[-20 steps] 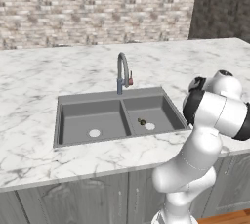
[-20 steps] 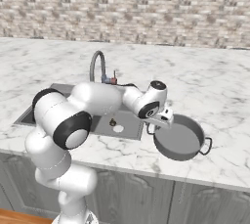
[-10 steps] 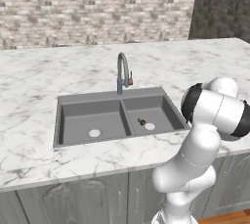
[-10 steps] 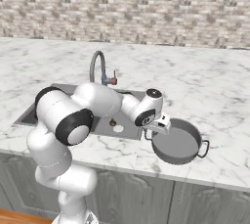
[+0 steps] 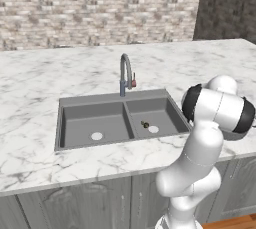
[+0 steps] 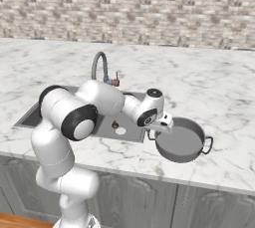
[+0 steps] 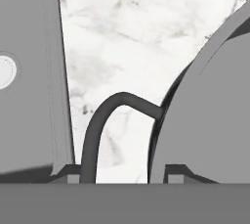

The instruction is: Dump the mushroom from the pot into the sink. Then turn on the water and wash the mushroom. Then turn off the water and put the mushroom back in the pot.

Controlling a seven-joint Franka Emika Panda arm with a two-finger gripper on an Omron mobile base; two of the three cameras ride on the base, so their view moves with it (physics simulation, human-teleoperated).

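Beside the sink, on the counter to its right, the pot sits upright and empty with the half-open gripper straddling its near handle, while the mushroom lies in the right basin, dumped but unwashed.

Claw lowered together with pot, arm swung lower
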